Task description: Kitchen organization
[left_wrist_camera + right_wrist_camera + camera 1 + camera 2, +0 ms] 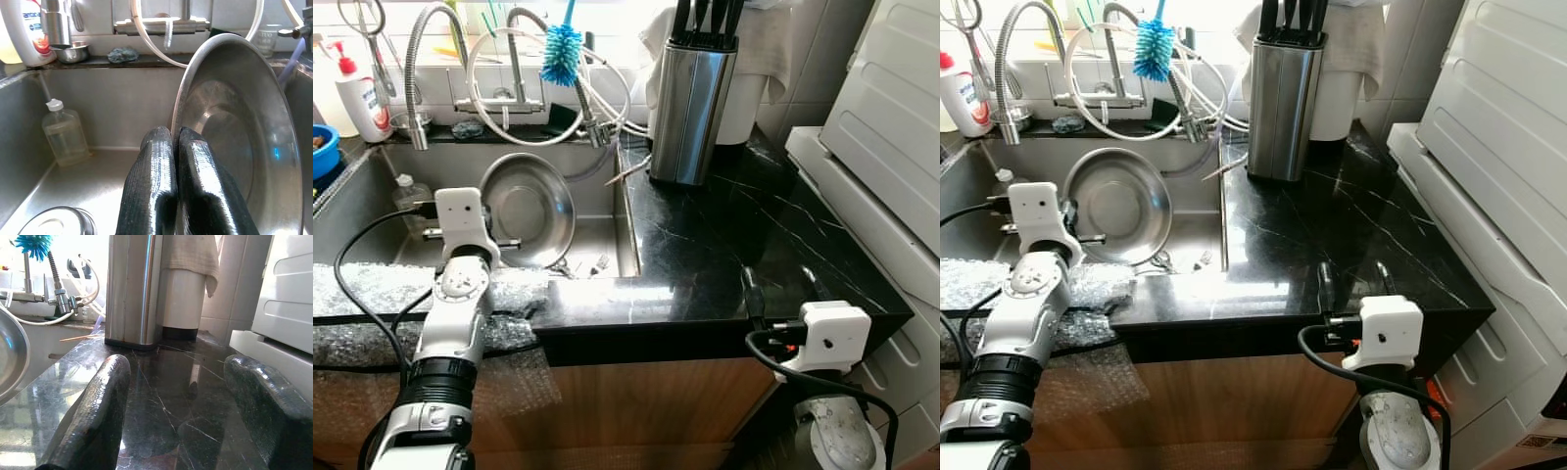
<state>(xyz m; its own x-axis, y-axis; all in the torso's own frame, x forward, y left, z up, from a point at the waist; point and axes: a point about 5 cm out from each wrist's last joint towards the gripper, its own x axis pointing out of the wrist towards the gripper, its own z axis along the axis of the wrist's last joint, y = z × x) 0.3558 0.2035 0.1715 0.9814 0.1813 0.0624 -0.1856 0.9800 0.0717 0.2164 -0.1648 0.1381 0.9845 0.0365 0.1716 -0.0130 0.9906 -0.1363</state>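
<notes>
My left end effector (pixel 173 161) is in the sink (pixel 372 211), fingers clenched on the rim of the steel bowl (pixel 530 208), which stands tilted on edge clear of the sink's right wall. A small clear bottle (pixel 63 134) stands in the sink's far left corner. My right end effector (pixel 176 411) is released, fingers spread, held above the front edge of the bench (pixel 724 245), right of the sink, facing the knife block (pixel 690 103). Risk as I judge it: a thin-rim pinch on wet steel could let the bowl pivot or slip on lifting, dropping onto the cutlery by the drain or catching the faucet hoses (pixel 499 108).
</notes>
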